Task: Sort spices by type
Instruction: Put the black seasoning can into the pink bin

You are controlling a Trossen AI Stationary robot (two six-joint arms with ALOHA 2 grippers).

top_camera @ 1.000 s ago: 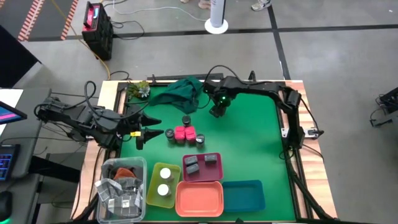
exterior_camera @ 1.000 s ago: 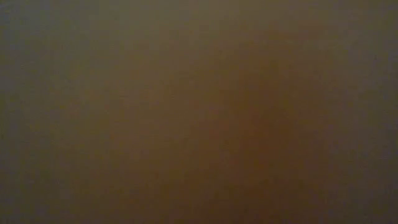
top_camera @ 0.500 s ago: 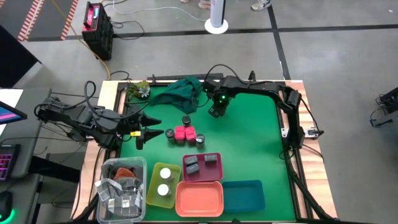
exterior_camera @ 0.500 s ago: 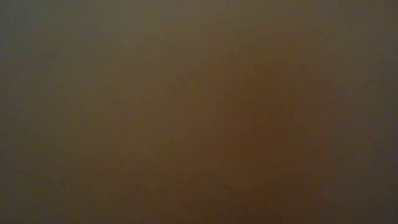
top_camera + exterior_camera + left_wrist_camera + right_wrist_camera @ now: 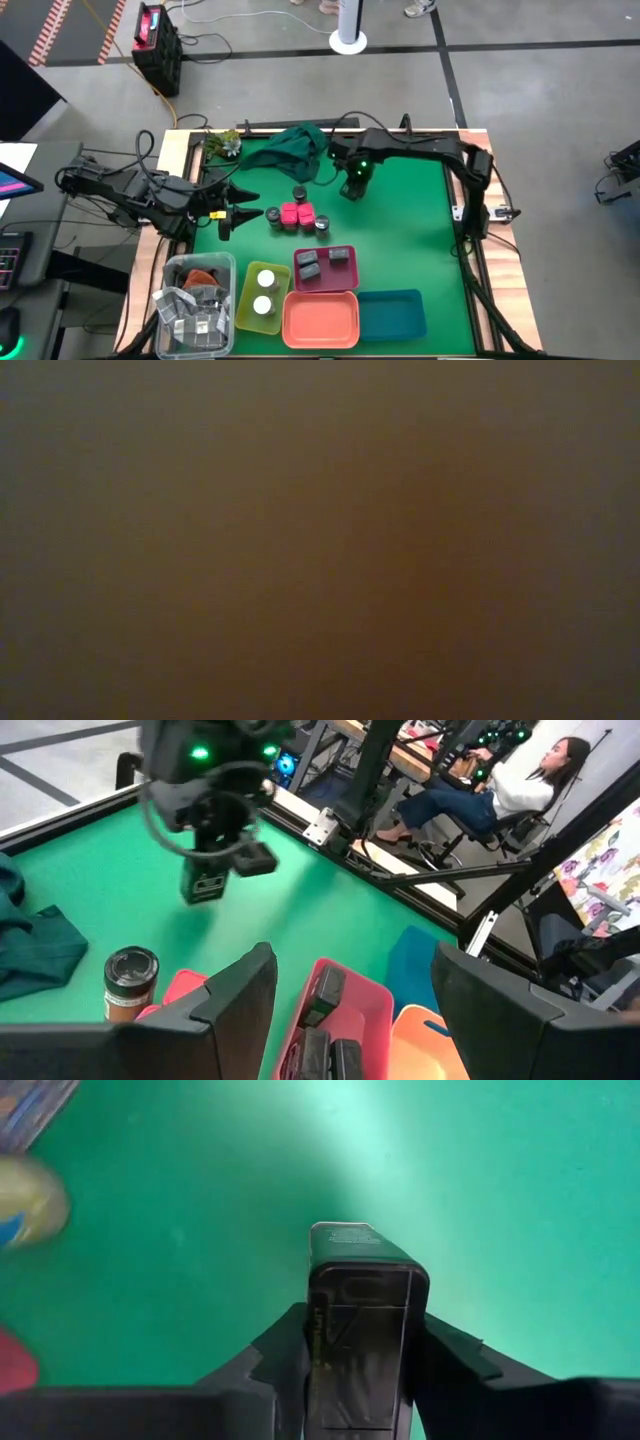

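The right gripper [image 5: 351, 190] is hanging over the green mat [image 5: 410, 230], on the far side of the pink tray [image 5: 325, 268] and well apart from it, with its fingers clamped together on a dark grey square box [image 5: 362, 1345]. The right wrist view is showing the box standing between the two dark fingers [image 5: 280, 1355], its top edge clear above them, with bare green mat beyond it. In the left wrist view the same box [image 5: 207, 880] is hanging from that gripper [image 5: 215, 885] above the mat, not touching it.

The left gripper [image 5: 240, 203] is waiting off to the left of the pink tray, high over the mat's edge, its fingers standing apart with nothing between them.

Three more dark grey square boxes [image 5: 308, 263] are lying in the pink tray. Two white-lidded round jars [image 5: 265, 292] are sitting in the yellow tray [image 5: 246, 300], just beside the pink tray. The orange tray [image 5: 321, 320] and the blue tray [image 5: 392, 313] are lying on the near side of the pink tray.

Just beyond the pink tray, two bright pink blocks [image 5: 290, 214] are sitting side by side on the mat. One dark round jar [image 5: 299, 193] is standing just past them and another dark round jar [image 5: 322, 225] just beside them. The dark green cloth [image 5: 296, 148] is bunched at the mat's far edge.

The low view is showing only a dim brown blur.
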